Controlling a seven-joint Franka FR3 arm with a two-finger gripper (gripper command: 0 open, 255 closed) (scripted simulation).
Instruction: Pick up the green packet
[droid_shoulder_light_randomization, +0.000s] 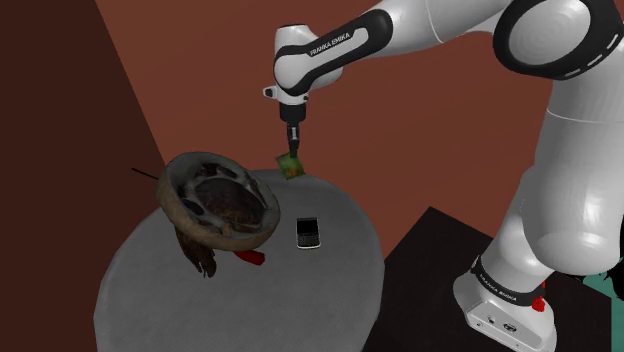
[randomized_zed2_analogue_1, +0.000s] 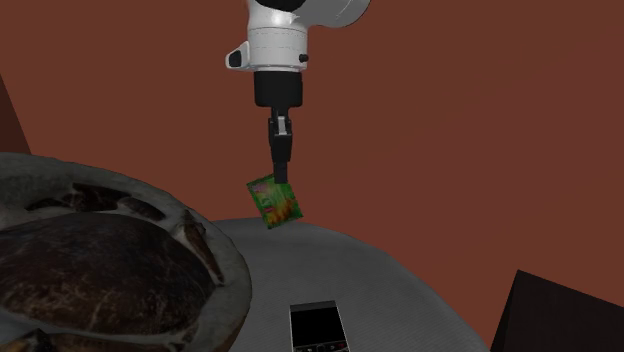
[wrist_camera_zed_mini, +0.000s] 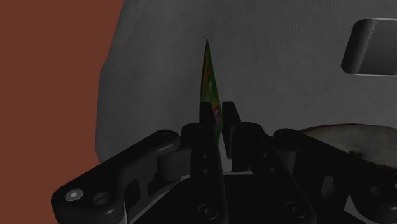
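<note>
The green packet (randomized_zed2_analogue_1: 276, 200), printed with red and yellow, hangs in the air above the far edge of the round grey table (droid_shoulder_light_randomization: 330, 290). My gripper (randomized_zed2_analogue_1: 283, 168) is shut on the packet's top edge, and the packet dangles tilted below it. In the shoulder view the packet (droid_shoulder_light_randomization: 290, 166) sits just under the gripper (droid_shoulder_light_randomization: 294, 150), clear of the tabletop. The wrist view has the packet (wrist_camera_zed_mini: 209, 83) edge-on, clasped between the two black fingers (wrist_camera_zed_mini: 207, 121), with the grey table (wrist_camera_zed_mini: 273, 70) far below.
A large brown bowl-like basket (droid_shoulder_light_randomization: 218, 200) stands on the table at the shoulder view's left. A dark phone (droid_shoulder_light_randomization: 307, 233) lies flat near the table's middle, and a small red object (droid_shoulder_light_randomization: 251, 257) lies by the basket. Reddish-brown walls stand behind.
</note>
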